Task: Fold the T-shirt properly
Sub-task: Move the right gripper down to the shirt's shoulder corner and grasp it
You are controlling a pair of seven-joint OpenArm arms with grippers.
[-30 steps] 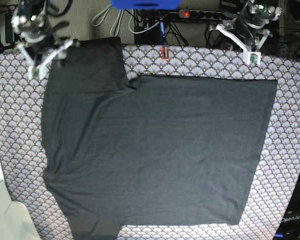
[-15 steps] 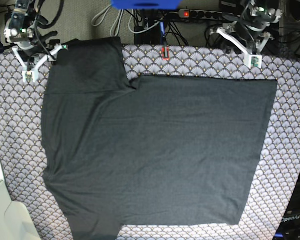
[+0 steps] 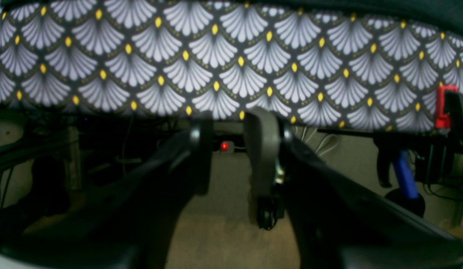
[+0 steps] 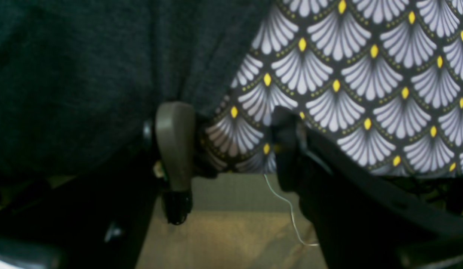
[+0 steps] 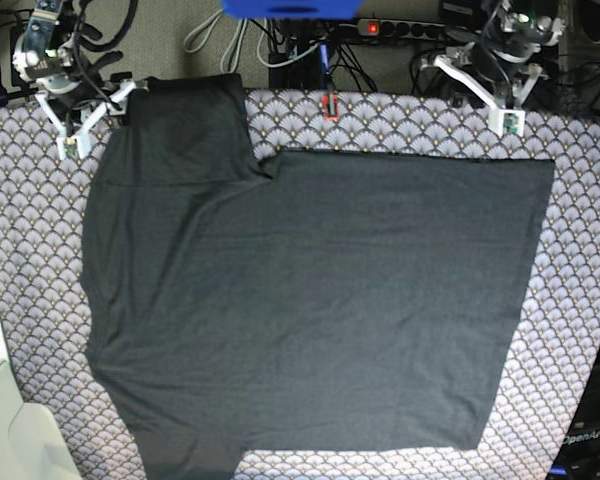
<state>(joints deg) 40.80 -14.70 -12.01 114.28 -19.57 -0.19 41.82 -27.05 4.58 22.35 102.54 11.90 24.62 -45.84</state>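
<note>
Where the T-shirt (image 5: 320,310) runs past the base view's bottom edge, you lose part of a sleeve; it covers most of the worktop (image 5: 35,310). Your right gripper (image 4: 231,142), jaws wide, blurs at the T-shirt's far-left corner, contact unclear; your left gripper (image 3: 227,123), slightly parted, hangs beyond its far edge.

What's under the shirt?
The scalloped cloth shows along the shirt's sides and most of its upper edge, so it likely runs beneath. Whatever lies under the middle is covered; can't tell.
</note>
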